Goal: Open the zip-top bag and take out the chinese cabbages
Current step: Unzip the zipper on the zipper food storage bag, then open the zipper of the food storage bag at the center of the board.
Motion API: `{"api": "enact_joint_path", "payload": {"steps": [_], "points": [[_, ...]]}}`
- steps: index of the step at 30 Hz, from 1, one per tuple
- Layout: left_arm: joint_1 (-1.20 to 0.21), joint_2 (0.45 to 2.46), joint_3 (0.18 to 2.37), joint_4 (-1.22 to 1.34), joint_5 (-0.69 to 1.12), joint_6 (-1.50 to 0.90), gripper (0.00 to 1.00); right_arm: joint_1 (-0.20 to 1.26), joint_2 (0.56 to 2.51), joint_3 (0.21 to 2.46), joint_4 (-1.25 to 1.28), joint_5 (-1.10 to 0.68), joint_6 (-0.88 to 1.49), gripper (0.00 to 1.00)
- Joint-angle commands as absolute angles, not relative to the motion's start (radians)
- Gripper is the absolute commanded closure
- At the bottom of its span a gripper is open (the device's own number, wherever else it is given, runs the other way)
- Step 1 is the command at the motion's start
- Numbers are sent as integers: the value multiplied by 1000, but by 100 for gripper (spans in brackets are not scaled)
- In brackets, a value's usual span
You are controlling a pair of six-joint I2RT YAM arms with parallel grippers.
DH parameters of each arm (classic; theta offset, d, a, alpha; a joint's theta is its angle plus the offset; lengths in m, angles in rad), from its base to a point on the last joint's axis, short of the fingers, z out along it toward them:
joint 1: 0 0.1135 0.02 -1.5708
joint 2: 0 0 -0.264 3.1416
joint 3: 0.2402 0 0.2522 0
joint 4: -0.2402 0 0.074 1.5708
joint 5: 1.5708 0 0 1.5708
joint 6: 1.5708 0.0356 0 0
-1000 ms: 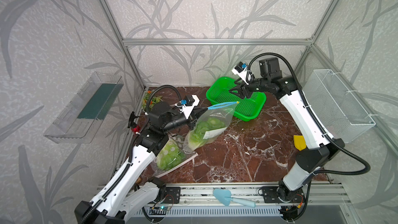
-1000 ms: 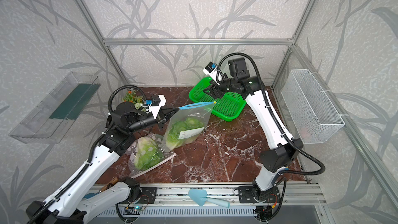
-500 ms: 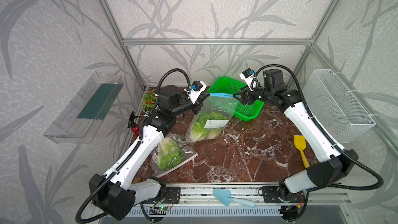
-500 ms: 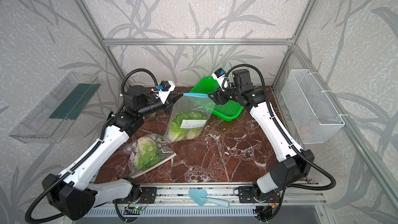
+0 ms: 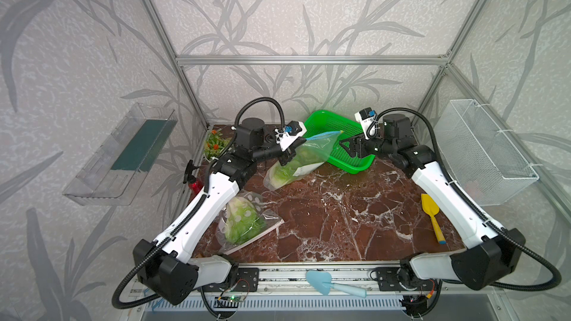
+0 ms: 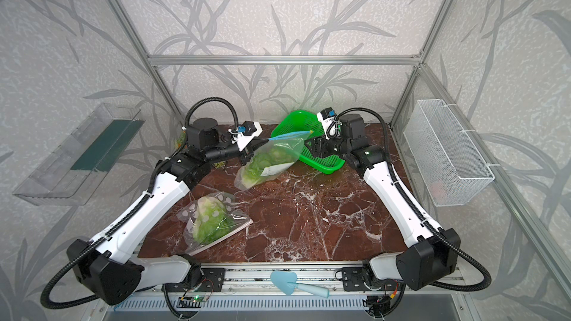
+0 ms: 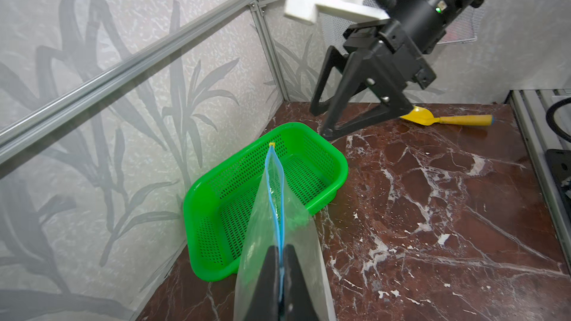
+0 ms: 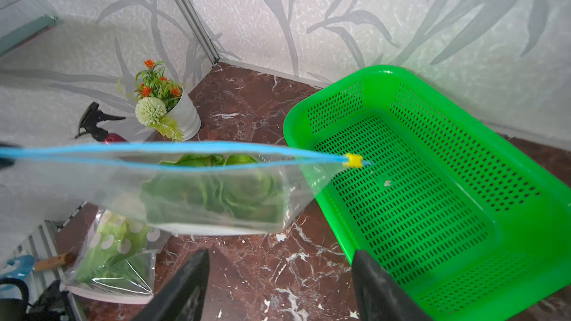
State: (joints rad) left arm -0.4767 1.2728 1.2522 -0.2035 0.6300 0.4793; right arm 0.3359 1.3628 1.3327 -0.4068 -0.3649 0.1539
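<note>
L gripper (image 7: 280, 248) clamps clear blue-zip plastic bag (image 5: 309, 155) beside green perforated basket (image 8: 384, 70); R gripper (image 8: 279, 254) spread, empty; zip looks parted; next you move R to the end of the blue zip edge to grip it.

My left gripper (image 5: 289, 156) is pinched tight on the zip-top bag (image 5: 312, 149), with the arm stretched forward. My right gripper (image 5: 347, 147) faces it, jaws spread wide and holding nothing.
</note>
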Motion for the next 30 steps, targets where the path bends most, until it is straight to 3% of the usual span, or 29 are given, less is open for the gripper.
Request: {"api": "enact_joint_path", "payload": {"steps": [1,13,18,24,30], "points": [[-551,1199,1164,-160,642,479,100,330,1307,1258,-341,-353,354,28],[-685,1034,843,-54,502,266,100,332,1115,819,-135,-429,716,35],[-711,1034,752,21,462,185,100,342,1146,752,-34,-493,761,42],[-749,1046,748,43,397,178,100,347,1099,703,37,-479,812,42],[-759,1068,762,30,380,192,100,347,1053,718,-181,-384,808,42]]}}
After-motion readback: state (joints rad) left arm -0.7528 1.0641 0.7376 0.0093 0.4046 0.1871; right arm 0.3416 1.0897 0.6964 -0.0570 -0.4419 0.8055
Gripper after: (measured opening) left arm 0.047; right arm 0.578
